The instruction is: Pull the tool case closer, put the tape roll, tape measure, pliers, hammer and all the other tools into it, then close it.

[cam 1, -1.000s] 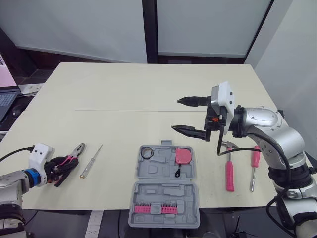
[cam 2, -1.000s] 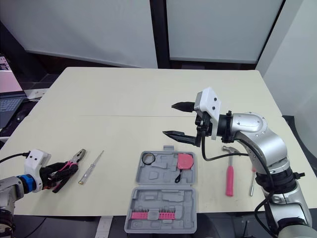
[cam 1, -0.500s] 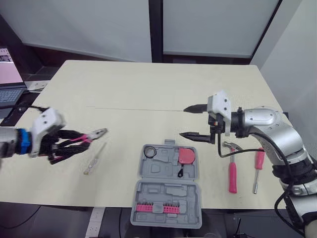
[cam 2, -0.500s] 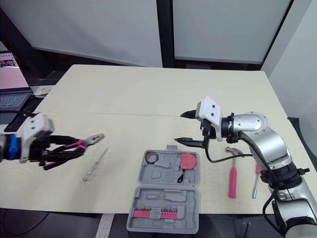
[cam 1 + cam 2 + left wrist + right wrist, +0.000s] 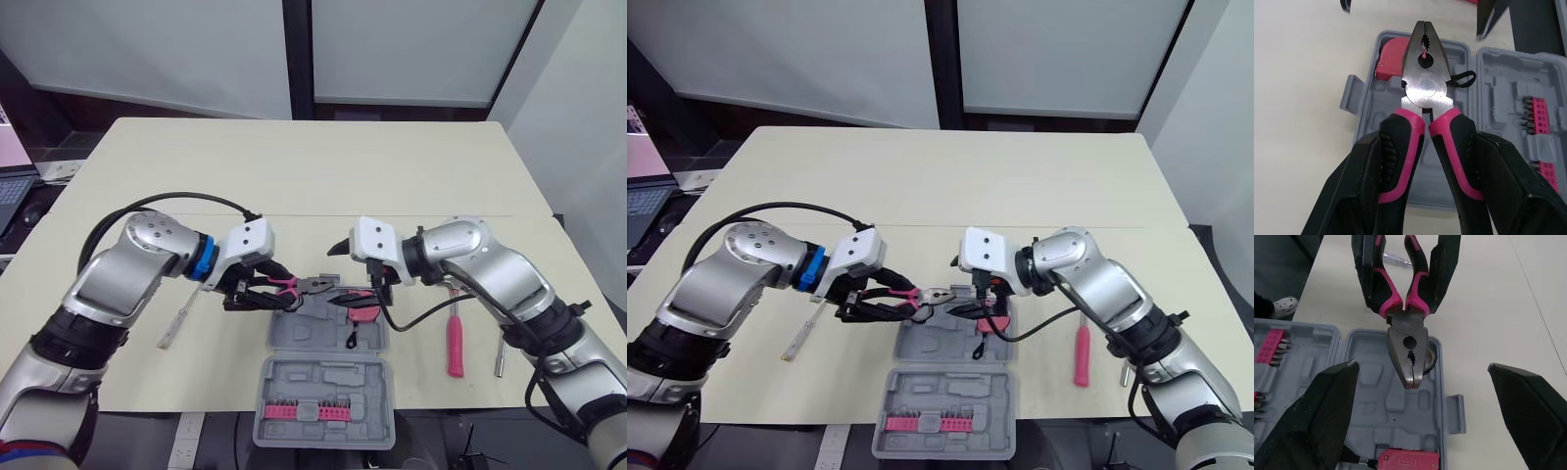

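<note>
The left pincer [image 5: 253, 291] is pinching the pliers [image 5: 300, 287] by their pink handles, nose pointing right, and holds them just above the far half of the open tool case [image 5: 328, 377]. Facing it from the right is the right pincer [image 5: 340, 274], fingers spread wide with nothing between them, one on either side of the pliers' nose. It could be a hand-over, or the right arm may simply be waiting; the views don't settle which.

The case lies open at the near edge of the tabletop [image 5: 294, 166], within reach of both arms, so the pull-closer step looks finished. In the far half, the pink tape measure [image 5: 1408, 461] sits in its moulded slot and the tape roll [image 5: 1430, 357] in its round recess just below the pliers' nose. The near half carries a row of pink bits [image 5: 299, 409]. That makes two of the named tools packed and a third in the air above its place.

Plenty is left. The hammer [image 5: 454, 338] lies on the tabletop just right of the case, with a screwdriver [image 5: 500, 354] just beyond it. A slim tester screwdriver [image 5: 174, 323] lies to the left of the case. After the pliers, those three need packing, then the case needs closing. By this look, the task is roughly at the halfway mark.
</note>
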`<state>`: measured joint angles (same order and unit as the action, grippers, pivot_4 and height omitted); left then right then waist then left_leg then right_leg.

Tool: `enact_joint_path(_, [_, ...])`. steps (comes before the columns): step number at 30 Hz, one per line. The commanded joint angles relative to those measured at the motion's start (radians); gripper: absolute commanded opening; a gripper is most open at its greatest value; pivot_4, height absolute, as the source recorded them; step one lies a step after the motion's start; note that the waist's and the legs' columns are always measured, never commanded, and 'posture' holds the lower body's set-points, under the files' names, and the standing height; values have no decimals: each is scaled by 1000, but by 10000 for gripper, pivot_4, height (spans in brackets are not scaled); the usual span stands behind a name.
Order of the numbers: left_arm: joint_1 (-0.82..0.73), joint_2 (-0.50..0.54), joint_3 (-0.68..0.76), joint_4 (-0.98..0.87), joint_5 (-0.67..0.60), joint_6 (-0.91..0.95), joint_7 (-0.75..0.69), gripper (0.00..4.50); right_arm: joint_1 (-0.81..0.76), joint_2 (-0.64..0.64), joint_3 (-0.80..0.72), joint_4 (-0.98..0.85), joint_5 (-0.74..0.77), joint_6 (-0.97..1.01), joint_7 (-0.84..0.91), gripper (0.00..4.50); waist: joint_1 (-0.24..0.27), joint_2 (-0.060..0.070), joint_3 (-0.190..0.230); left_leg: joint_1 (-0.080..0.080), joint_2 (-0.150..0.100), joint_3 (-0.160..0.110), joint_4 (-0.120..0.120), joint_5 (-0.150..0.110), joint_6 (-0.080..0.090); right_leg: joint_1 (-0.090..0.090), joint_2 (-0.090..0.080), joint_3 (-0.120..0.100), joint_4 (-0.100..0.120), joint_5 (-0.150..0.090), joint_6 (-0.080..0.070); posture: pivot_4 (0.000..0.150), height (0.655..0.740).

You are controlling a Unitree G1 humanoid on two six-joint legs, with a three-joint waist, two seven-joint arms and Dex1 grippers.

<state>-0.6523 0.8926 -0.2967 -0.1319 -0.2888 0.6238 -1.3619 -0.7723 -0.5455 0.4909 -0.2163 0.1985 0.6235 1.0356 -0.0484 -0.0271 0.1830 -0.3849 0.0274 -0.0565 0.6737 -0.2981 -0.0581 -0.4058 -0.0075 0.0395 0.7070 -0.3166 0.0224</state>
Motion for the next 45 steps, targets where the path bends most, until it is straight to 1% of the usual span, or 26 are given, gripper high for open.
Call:
enact_joint_path(1, [-39, -9, -7, -23, 10, 18, 5, 24296, -14, 27, 4, -16, -21, 20, -22, 45000, -1, 0, 0, 0, 0, 0, 1, 0, 0, 0, 0, 0, 1, 0, 0, 1500, 7400])
enact_joint_path(9, [-69, -35, -33, -28, 36, 48, 15, 24296, -19, 70, 48, 33, -90, 8, -33, 45000, -2, 0, 0, 0, -1, -1, 4, 0, 0, 0, 0, 0, 5, 0, 0, 1500, 7400])
enact_joint_path(12, [-73, -43, -34, -34, 30, 61, 23, 24296, -18, 87, 49, 43, -96, 12, -31, 38752, -3, 0, 0, 0, -1, -1, 4, 0, 0, 0, 0, 0, 5, 0, 0, 1500, 7400])
enact_joint_path(15, [-72, -45, -37, -37, 33, 65, 25, 24296, -17, 98, 49, 50, -104, 10, -25, 28493, -4, 0, 0, 0, 0, -2, 4, 0, 0, 0, 0, 0, 5, 0, 0, 1500, 7400])
enact_joint_path(17, [-70, -45, -38, -38, 36, 65, 25, 24296, -21, 100, 44, 54, -105, 10, -21, 22687, -3, 0, 0, 0, 0, -2, 4, 0, 0, 0, 0, 0, 5, 0, 0, 1500, 7400])
enact_joint_path(21, [-68, -46, -37, -38, 39, 64, 29, 24296, -33, 105, 36, 65, -100, 11, -11, 14682, -3, 0, 0, 0, -1, -2, 4, 0, 0, 0, 0, 0, 5, 0, 0, 1500, 7400])
enact_joint_path(22, [-67, -45, -39, -39, 42, 61, 29, 24296, -34, 105, 35, 66, -100, 10, -8, 13575, -3, 0, 0, 0, -1, -2, 4, 0, 0, 0, 0, 0, 5, 0, 0, 1500, 7400])
enact_joint_path(25, [-53, -41, -31, -43, 40, 52, 27, 24296, -35, 107, 34, 69, -102, 4, 1, 13556, -4, 0, 0, 0, 0, -2, 4, 0, 0, 0, 0, 0, 5, 0, 0, 1500, 7400])
enact_joint_path(27, [-27, -33, -7, -50, 30, 14, 21, 24296, -31, 100, 33, 71, -108, -3, 3, 13551, -4, 0, 0, 0, 0, -2, 4, 0, 0, 0, 0, 0, 5, 0, 0, 1500, 7400])
enact_joint_path(28, [-10, -30, 13, -51, 25, -17, 23, 31435, -26, 91, 32, 70, -113, -7, 3, 13515, -5, 0, 0, 0, 0, -2, 4, 0, 0, 0, 0, 0, 5, 0, 0, 1500, 7400])
enact_joint_path(29, [8, -30, 38, -50, 20, -40, 33, 33695, -20, 78, 30, 67, -118, -10, 6, 13316, -6, 0, 0, 0, 0, -2, 4, 0, 0, 0, 0, 0, 5, 0, 0, 1500, 7400])
enact_joint_path(32, [97, -21, 157, -67, -40, -139, 26, 43103, 10, 24, 20, 36, -127, -5, 14, 12684, -5, 0, 0, 0, 1, -2, 4, 0, 0, 0, -1, 0, 5, 0, 0, 1500, 7400])
enact_joint_path(33, [137, -11, 203, -66, -62, -145, 30, 45000, 23, 3, 17, 19, -128, 3, 15, 12684, -4, 0, 0, 0, 1, -3, 4, 0, 0, 0, -2, 0, 6, 0, 0, 1500, 7400])
enact_joint_path(36, [253, 19, 333, -48, -134, -202, -17, 45000, 68, -47, 14, -48, -126, 42, 14, 12684, -6, 0, 0, 0, 1, -3, 4, 0, 0, 0, -6, 0, 5, 0, 0, 1500, 7400])
enact_joint_path(38, [319, 32, 404, -25, -154, -276, -42, 45000, 102, -67, 20, -91, -131, 67, 5, 12684, -6, 0, 0, 0, 1, -3, 3, 0, 0, 0, -6, -1, 5, 0, 0, 1500, 7400])
enact_joint_path(41, [409, 60, 475, -13, -169, -338, -76, 45000, 142, -75, 32, -141, -139, 108, -15, 12684, -6, 0, 0, 0, 1, -3, 3, 0, 0, 0, -6, -1, 5, 0, 0, 1500, 7400])
enact_joint_path(45, [540, 103, 523, -34, -165, -412, -132, 45000, 185, -79, 99, -169, -194, 101, -42, 12684, -6, 0, 0, 0, 1, -2, 3, 0, 0, 0, -6, -1, 5, 0, 0, 1500, 7400])
